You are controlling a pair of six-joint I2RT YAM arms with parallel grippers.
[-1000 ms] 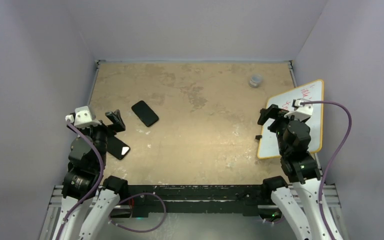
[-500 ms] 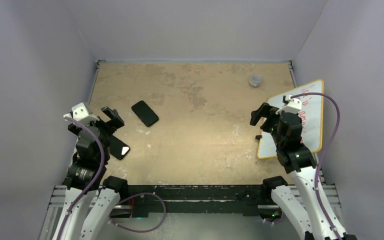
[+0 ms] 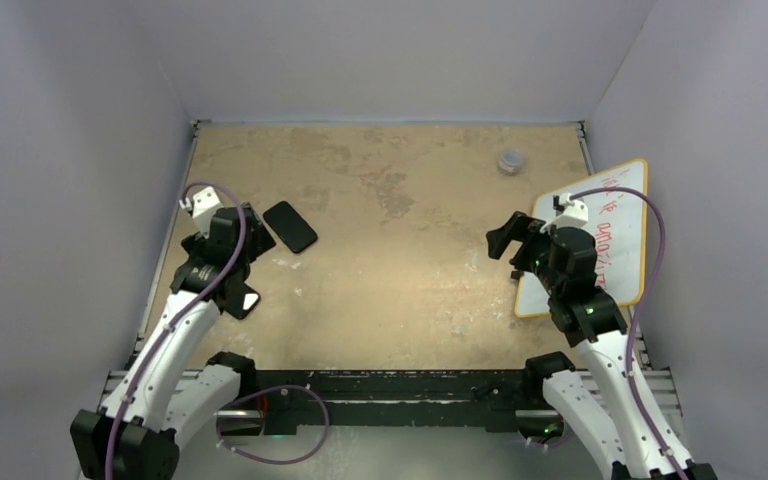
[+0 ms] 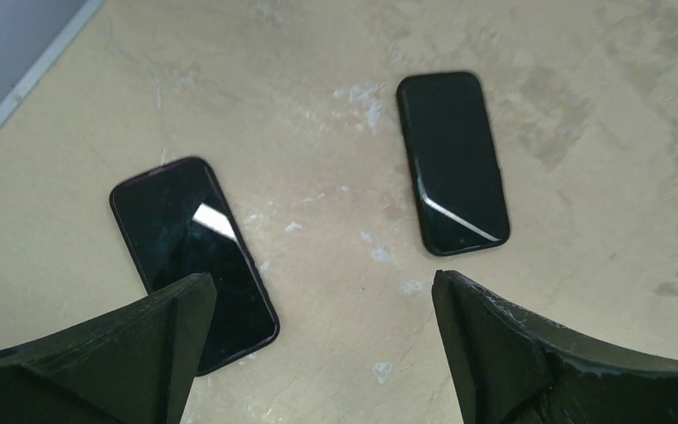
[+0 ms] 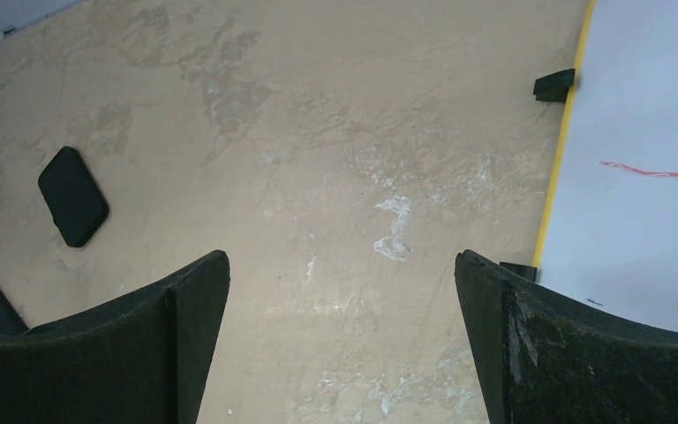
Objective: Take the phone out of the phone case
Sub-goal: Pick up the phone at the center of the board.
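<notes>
Work surface: a worn tan table (image 3: 410,280) enclosed by pale walls.

Left gripper (image 4: 322,283): jaws spread wide, holding nothing. A glossy black phone (image 4: 185,243) with a dark reddish rim lies flat directly below it, partly hidden behind one finger in the wrist view. Just beyond the left gripper, a second black slab (image 4: 452,163) lies flat, apart from the first. Which of the two is the case cannot be determined.

Right gripper (image 5: 342,261): far across the table from the left gripper, jaws spread, empty, beside a whiteboard (image 5: 644,177).
</notes>
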